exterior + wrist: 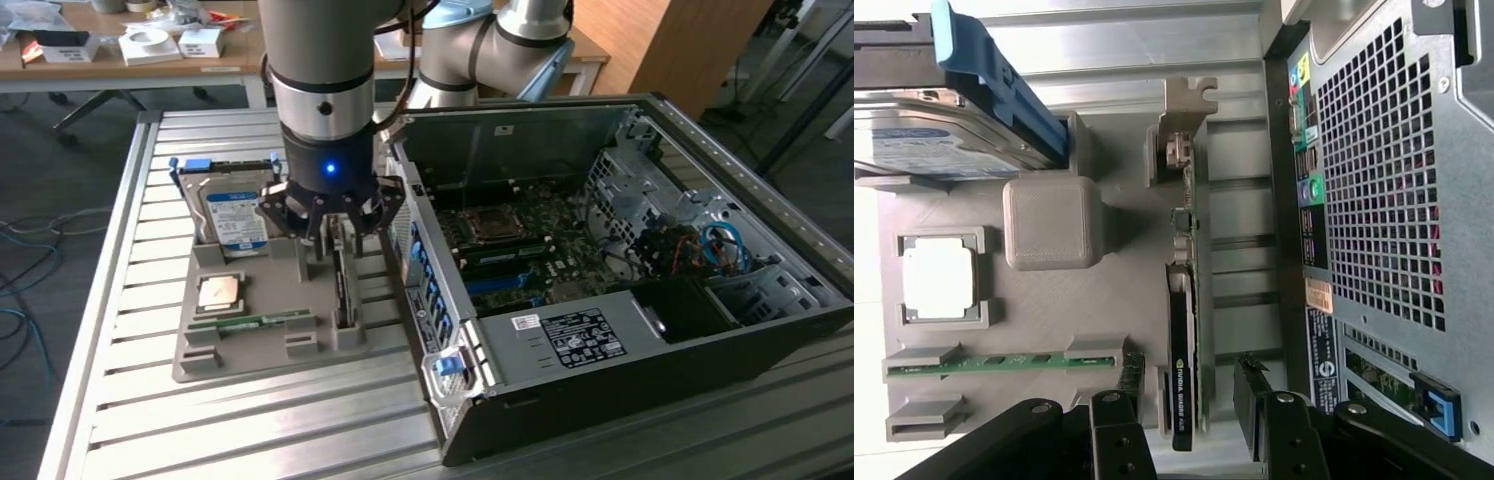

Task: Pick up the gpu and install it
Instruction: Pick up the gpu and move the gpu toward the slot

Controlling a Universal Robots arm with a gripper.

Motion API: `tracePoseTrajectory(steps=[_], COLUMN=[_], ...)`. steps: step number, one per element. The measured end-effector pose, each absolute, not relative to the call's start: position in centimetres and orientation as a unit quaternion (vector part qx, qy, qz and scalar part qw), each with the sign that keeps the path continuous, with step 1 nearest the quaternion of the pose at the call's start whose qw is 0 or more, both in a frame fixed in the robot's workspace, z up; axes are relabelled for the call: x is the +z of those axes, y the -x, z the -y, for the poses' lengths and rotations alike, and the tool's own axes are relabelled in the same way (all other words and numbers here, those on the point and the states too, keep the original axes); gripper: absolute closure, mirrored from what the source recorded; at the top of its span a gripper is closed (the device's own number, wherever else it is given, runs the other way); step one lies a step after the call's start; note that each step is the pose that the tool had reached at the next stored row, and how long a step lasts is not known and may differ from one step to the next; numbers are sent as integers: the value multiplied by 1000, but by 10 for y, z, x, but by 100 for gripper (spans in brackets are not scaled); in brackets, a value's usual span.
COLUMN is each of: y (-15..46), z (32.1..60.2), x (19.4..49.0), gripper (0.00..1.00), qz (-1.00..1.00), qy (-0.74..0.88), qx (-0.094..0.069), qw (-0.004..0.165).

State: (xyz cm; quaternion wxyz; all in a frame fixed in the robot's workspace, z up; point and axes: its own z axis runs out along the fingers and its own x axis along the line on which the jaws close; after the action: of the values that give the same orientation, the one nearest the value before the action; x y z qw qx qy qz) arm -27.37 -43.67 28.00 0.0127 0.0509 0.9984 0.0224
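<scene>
The gpu (343, 292) stands on its long edge in a slot of the grey parts tray (260, 290), just beside the open computer case (601, 330), with its pale metal bracket (1187, 110) at the end nearer the hard drive (234, 215). I judge it light and stiff but delicate, best pinched across its two flat faces at the dark shroud, clear of the bare components. My gripper (336, 232) hangs right over it, jaws spread wide with a finger (1116, 420) on either side of the card, gripping nothing.
</scene>
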Motion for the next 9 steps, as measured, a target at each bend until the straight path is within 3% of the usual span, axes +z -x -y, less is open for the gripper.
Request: tracePoseTrajectory(steps=[9], y=[274], z=[437], x=[267], gripper=[51], qz=[-998], qy=[-51], qx=[22], qw=[13])
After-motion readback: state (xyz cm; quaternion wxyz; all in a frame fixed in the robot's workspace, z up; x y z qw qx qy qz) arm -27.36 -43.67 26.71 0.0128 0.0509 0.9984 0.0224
